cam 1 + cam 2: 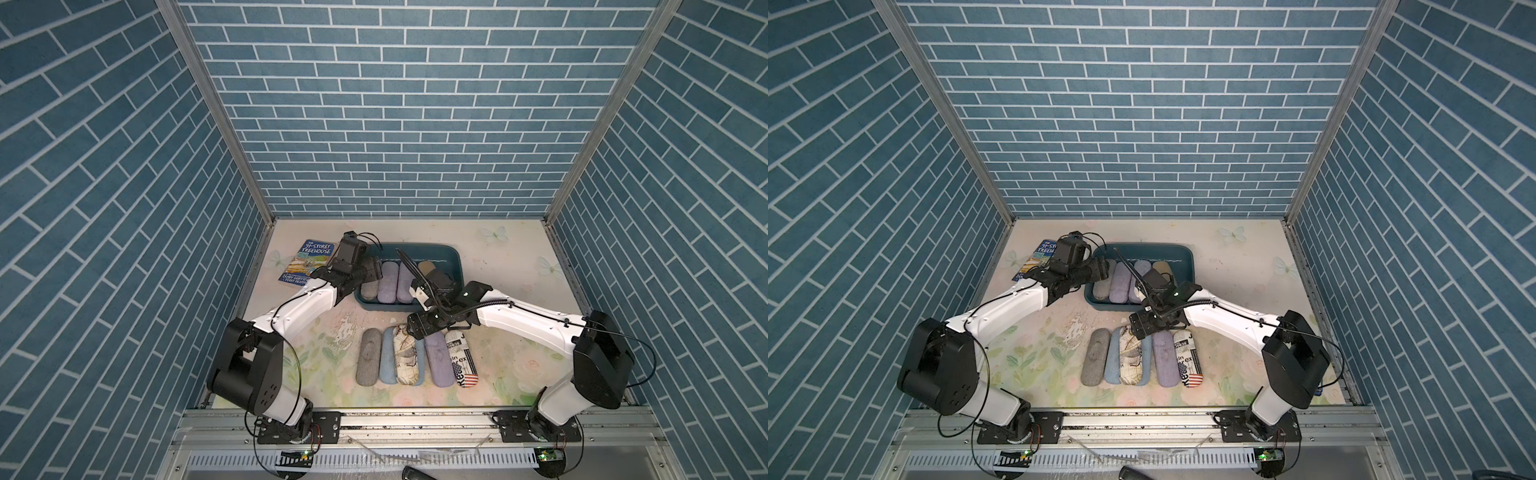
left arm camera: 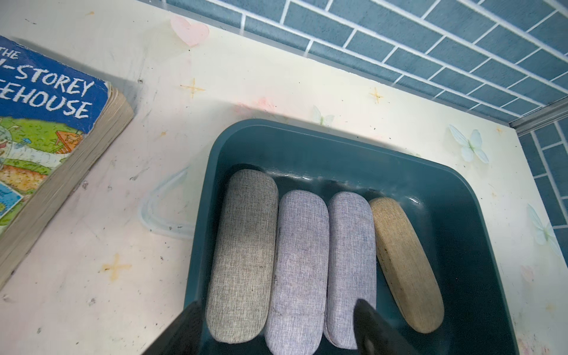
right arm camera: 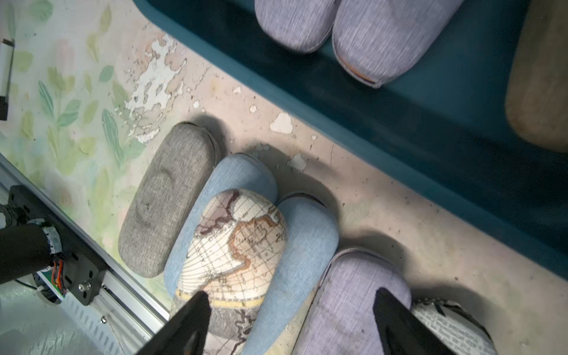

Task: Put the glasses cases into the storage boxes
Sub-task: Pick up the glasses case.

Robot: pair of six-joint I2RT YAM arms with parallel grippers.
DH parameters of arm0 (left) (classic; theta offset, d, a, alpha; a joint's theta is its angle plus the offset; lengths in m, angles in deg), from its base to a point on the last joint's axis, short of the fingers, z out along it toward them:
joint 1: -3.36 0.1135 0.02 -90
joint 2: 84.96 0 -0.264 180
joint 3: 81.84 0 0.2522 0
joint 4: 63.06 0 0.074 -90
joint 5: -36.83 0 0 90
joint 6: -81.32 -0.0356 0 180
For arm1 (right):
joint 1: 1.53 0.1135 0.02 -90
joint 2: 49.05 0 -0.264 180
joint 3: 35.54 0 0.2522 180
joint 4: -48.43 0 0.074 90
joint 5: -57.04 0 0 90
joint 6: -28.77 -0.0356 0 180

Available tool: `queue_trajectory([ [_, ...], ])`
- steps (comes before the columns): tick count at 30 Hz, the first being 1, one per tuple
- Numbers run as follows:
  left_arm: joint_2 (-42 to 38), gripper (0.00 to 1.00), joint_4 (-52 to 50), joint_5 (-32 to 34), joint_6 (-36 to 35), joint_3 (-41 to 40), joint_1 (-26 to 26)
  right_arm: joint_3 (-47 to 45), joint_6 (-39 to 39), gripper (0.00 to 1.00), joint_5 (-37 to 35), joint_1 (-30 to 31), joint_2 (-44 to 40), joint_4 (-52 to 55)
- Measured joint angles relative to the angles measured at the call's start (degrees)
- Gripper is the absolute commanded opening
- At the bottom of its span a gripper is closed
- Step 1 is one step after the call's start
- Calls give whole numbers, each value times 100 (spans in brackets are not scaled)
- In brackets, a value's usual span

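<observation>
The dark teal storage box [image 1: 415, 246] [image 2: 338, 147] holds a grey case [image 2: 242, 255], two lilac cases [image 2: 298, 264] and a tan case [image 2: 405, 261], lying side by side. My left gripper [image 1: 372, 270] [image 2: 281, 332] hovers open over the box's near left end, holding nothing. On the table in front lie a grey case [image 3: 166, 199], two light blue cases [image 3: 233, 172], a map-print case [image 3: 236, 239] resting on them, a lilac case [image 3: 353, 301] and a newspaper-and-flag case [image 1: 461, 357]. My right gripper [image 1: 415, 328] [image 3: 292, 322] hangs open above this row's far ends, empty.
A paperback book [image 1: 309, 262] [image 2: 46, 123] lies left of the box, close to my left wrist. Blue brick-pattern walls close in the table on three sides. A metal rail [image 1: 415, 419] runs along the front edge.
</observation>
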Motion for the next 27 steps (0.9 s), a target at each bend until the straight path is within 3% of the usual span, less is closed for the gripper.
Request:
queue_trajectory([
  [5,-59,78,0,9,0,-2,15,-35,-210,93,9,243,-4,-7],
  [27,-103,78,0,22,0,-98,55,575,-280,93,96,647,872,111],
])
